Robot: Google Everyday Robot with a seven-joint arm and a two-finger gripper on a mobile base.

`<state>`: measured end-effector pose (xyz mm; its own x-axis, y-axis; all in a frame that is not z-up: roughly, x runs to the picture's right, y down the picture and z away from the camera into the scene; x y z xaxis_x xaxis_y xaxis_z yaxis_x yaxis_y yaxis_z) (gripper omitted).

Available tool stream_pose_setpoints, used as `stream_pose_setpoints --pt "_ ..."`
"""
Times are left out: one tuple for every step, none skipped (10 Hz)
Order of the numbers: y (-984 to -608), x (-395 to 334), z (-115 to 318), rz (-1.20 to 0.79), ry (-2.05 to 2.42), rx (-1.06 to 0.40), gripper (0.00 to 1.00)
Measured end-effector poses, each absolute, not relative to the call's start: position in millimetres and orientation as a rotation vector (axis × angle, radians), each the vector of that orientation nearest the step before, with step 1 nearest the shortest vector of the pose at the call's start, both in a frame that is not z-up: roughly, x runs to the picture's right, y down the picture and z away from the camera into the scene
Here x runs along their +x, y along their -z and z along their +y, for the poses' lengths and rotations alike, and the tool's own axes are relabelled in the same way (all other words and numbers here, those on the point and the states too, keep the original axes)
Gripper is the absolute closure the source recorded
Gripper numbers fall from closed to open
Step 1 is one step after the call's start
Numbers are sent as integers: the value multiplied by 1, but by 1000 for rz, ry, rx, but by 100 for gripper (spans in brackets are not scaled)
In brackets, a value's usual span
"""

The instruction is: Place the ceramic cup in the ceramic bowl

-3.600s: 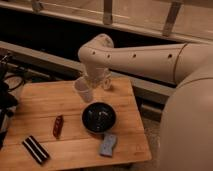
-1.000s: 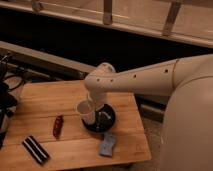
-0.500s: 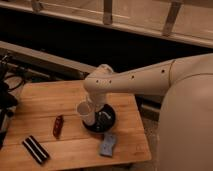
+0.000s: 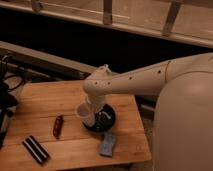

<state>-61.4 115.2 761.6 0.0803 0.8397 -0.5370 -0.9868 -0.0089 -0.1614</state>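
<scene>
Near edge of wooden table (image 4: 70,156): black striped block (image 4: 36,150) at near left, and a blue-grey flat item (image 4: 107,144) more to the right, just near of the bowl; looks apart from it, tho the gap is small. A bit farther, left of centre: small red-brown obj (image 4: 58,126), lying flat, well apart from the task stuff. Mid table: ceramic bowl (image 4: 107,119), black, glossy, upright on the tabletop toward the right side. Ceramic cup (image 4: 84,115), white, sits at the bowl's left rim, tilted w/ its mouth up and left. It overlaps the rim, partly over the bowl and partly outside. Can't tell if its base touches the bowl's inside or hangs just above. Gripper (image 4: 92,109) is right at the cup, coming down from above and the far side. The wrist blocks the view, so can't tell if it's clamped or let go. Arm (image 4: 130,82) runs from there up and right to the robot body (image 4: 185,120), which fills the right of the view. Far left: dark cables/gear (image 4: 7,95) beside the table. Far back: dark gap, then a railing (image 4: 107,12). Progress, my read: transport basically done, cup is at the bowl. Left to do: get it fully inside and settled, release confirmed, then pull the arm clear. Not complete yet.
</scene>
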Motion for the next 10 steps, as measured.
stream_pose_setpoints --pt "-763 -61 117 324 -1483 -572 99" --pt "-764 -60 118 326 -1486 -571 94" --pt "-765 -60 118 326 -1484 -570 86" --pt "-767 -61 119 328 -1484 -569 76" --pt "-767 -62 120 328 -1484 -570 74" --pt "-768 -63 120 327 -1484 -570 74" --pt "-768 -63 121 329 -1484 -571 74" --pt "-770 -63 123 330 -1484 -571 74" --pt "-771 -64 124 331 -1482 -572 74" --pt "-771 -64 125 331 -1483 -572 74"
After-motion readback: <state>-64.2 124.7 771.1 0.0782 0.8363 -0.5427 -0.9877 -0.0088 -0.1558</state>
